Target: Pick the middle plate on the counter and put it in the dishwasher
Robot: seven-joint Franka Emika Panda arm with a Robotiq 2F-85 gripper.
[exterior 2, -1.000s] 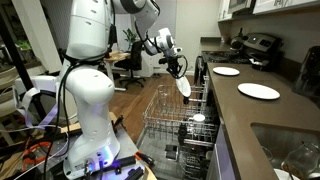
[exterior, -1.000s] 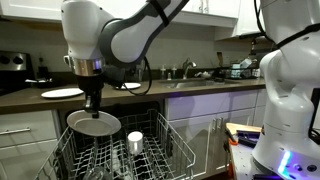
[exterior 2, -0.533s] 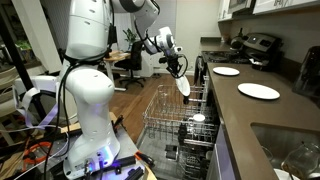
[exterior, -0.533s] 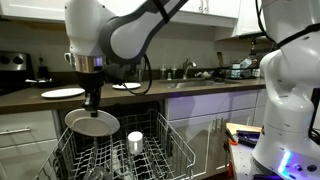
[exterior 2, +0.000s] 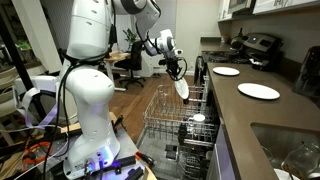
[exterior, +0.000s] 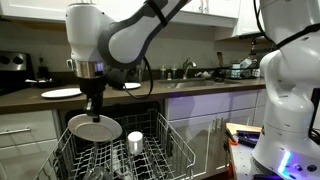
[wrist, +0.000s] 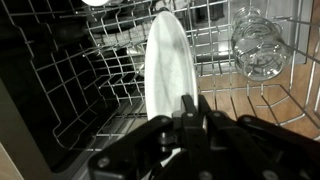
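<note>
Placing step, well along. Gripping the plate (wrist: 168, 70) by its rim, fingers (wrist: 186, 108) clenched on it, edge-down in the wrist view. Hanging low over the rack (exterior: 172, 140) of the dishwasher (exterior: 150, 110), left of a glass (exterior: 135, 141), seemingly not yet seated between tines. Off the surface (exterior: 190, 92), with another plate (exterior: 62, 93) lying there, far left.

Next, by judgement: lower straight into a free slot, keep clear of the glass, let the tines take the weight, then release and lift away.
</note>
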